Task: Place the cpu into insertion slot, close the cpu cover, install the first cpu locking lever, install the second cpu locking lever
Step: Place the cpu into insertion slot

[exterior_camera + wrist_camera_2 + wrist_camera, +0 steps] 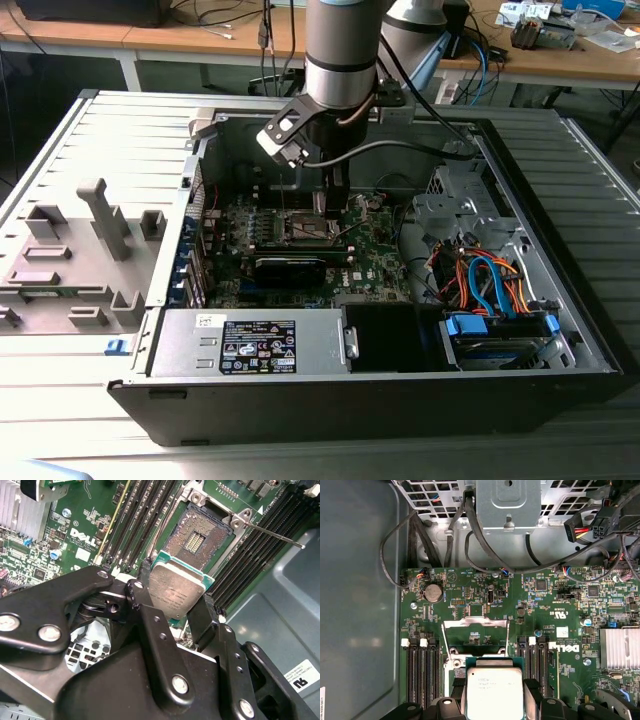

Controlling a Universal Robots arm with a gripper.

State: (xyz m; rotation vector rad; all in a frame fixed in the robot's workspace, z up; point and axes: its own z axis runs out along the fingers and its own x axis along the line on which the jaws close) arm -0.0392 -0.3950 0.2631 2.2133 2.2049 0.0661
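— What is inside the open computer case [300, 410]?
— The green motherboard [375, 250], a grey power supply box [255, 345] along the near wall, and orange and blue cables [490, 280] on the exterior view's right.
— And the gripper [325, 205]?
— It is down inside the case, above the board. In both wrist views its two black fingers [202, 617] are clamped on the edges of the cpu [177, 590].
— Is the cpu in the insertion slot [195, 540]?
— No. The second wrist view shows the contact field bare, with the cpu held just beside it, not touching. A thin locking lever [275, 536] stands out next to the slot.
— What does the first wrist view add?
— The cpu cover [476, 623] raised behind the cpu, a coin battery [433, 593] and a finned heat sink [620, 648].
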